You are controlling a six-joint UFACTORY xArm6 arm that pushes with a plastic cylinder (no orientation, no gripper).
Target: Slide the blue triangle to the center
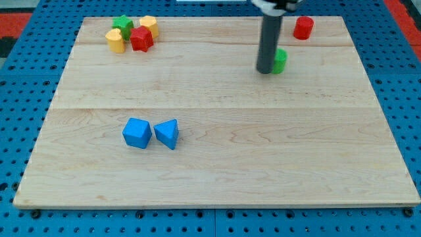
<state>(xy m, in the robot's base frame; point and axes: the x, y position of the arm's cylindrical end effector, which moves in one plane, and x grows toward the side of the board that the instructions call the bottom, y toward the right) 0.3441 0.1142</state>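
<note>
Room lies open across the wooden board centre and the view's right and bottom edges. No readable writing. Blue triangle sits lower left of centre, touching or just beside a blue cube on its left. My tip stands near the top edge, right of centre, against a green block, well apart from the triangle. No jaws on this rod. Red cylinder near top right corner. Top left corner cluster: green star, red star, two yellow blocks.
</note>
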